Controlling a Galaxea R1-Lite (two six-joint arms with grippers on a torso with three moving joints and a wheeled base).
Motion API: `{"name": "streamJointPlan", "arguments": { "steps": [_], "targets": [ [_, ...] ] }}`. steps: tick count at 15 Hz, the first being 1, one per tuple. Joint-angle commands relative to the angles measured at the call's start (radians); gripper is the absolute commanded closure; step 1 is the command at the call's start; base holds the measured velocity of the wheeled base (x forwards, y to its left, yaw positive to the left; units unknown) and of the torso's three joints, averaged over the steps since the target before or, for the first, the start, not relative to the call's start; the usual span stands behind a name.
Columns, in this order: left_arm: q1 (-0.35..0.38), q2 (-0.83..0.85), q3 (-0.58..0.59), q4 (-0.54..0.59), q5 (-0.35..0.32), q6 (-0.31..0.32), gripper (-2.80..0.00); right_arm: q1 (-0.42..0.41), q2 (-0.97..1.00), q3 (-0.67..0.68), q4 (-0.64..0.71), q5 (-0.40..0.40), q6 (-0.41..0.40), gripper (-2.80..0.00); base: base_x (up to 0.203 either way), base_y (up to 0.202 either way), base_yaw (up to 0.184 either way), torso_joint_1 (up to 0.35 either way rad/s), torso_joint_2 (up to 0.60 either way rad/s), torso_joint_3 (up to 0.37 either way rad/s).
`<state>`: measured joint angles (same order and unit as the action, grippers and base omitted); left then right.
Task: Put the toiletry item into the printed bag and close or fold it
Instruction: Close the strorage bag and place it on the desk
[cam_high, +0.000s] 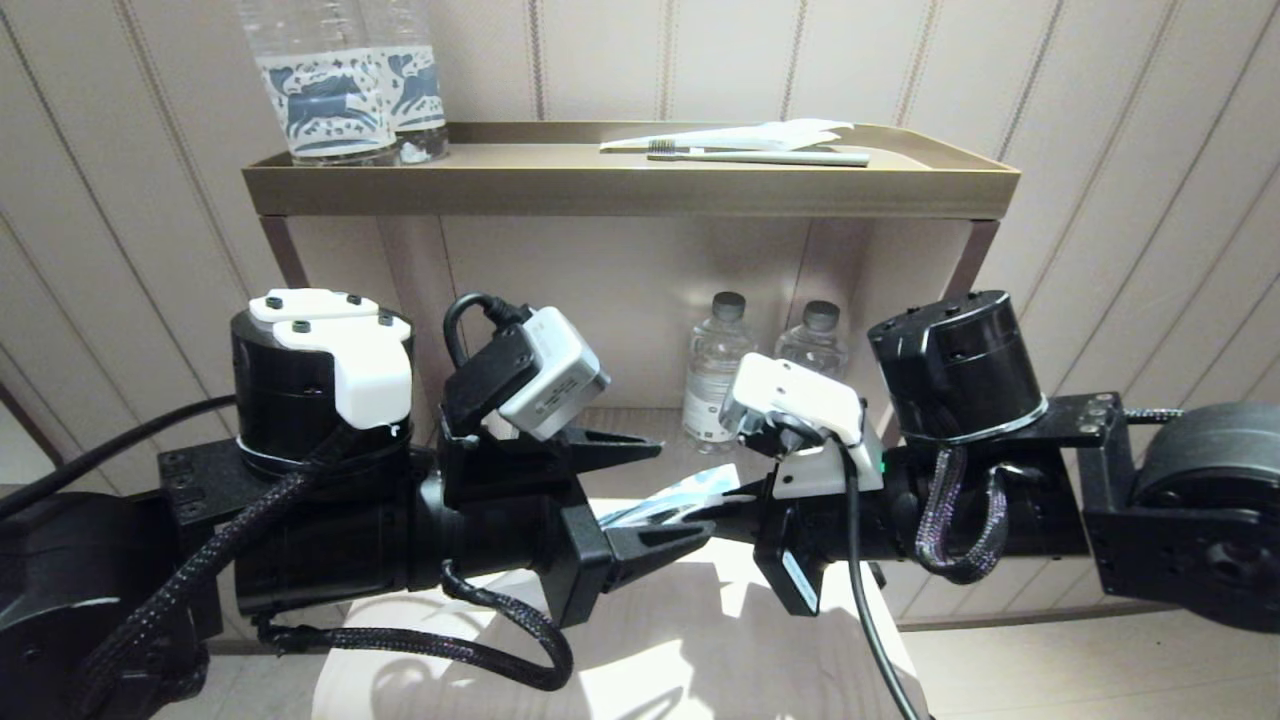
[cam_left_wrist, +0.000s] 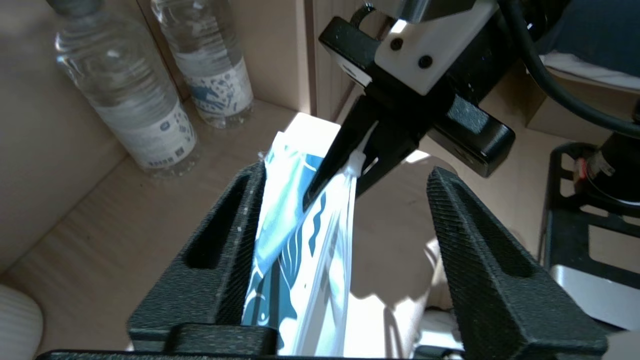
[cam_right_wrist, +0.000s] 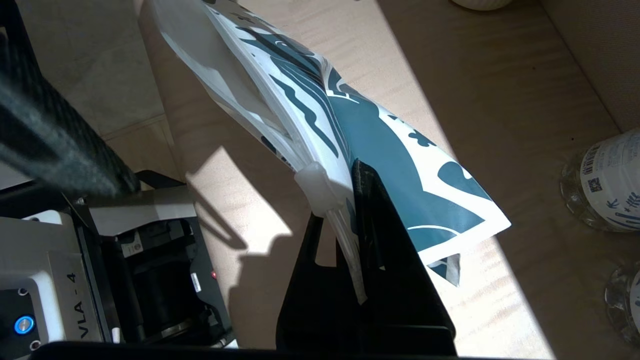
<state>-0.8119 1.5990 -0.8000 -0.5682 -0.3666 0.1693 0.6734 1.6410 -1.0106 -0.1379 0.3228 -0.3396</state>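
Observation:
The printed bag (cam_high: 668, 500), translucent white with blue and teal shapes, hangs in the air between my two grippers over the pale wooden surface. My right gripper (cam_high: 716, 516) is shut on the bag's zip edge, right beside the white slider (cam_right_wrist: 320, 182). In the right wrist view the bag (cam_right_wrist: 395, 165) stretches away from that gripper (cam_right_wrist: 340, 200). My left gripper (cam_left_wrist: 347, 172) is open around the bag (cam_left_wrist: 285, 225), which rests against one of its fingers (cam_left_wrist: 225, 235). I cannot make out the all-white toothbrush.
A brass-coloured tray (cam_high: 630, 190) on top of the shelf holds a pale-handled toothbrush (cam_high: 770, 157), a white wrapper (cam_high: 790, 132) and two large water bottles (cam_high: 330, 90). Two small water bottles (cam_high: 715, 375) stand on the lower shelf behind the grippers.

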Motion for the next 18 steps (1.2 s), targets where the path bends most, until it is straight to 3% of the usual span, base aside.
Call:
{"name": "streamJointPlan", "arguments": {
  "steps": [1, 3, 7, 18],
  "targets": [
    [-0.002, 0.042, 0.005, -0.033, 0.001, 0.004, -2.8, 0.0, 0.003, 0.0, -0.001, 0.002, -0.003, 0.0, 0.0, 0.0, 0.0, 0.0, 0.0, 0.0],
    [-0.003, 0.053, 0.005, -0.042, 0.0, 0.008, -2.8, -0.002, 0.003, 0.0, 0.0, 0.014, -0.001, 0.0, 0.0, 0.0, 0.0, 0.0, 0.0, 0.0],
    [-0.003, 0.057, 0.033, -0.042, -0.01, 0.1, -2.8, -0.005, 0.008, 0.0, 0.0, 0.068, 0.033, 0.0, 0.0, 0.0, 0.0, 0.0, 0.0, 0.0],
    [-0.003, 0.079, -0.007, -0.048, -0.015, 0.101, -2.8, -0.003, 0.025, -0.002, -0.002, 0.068, 0.033, 0.0, 0.0, 0.0, 0.0, 0.0, 0.0, 0.0]
  ]
}}
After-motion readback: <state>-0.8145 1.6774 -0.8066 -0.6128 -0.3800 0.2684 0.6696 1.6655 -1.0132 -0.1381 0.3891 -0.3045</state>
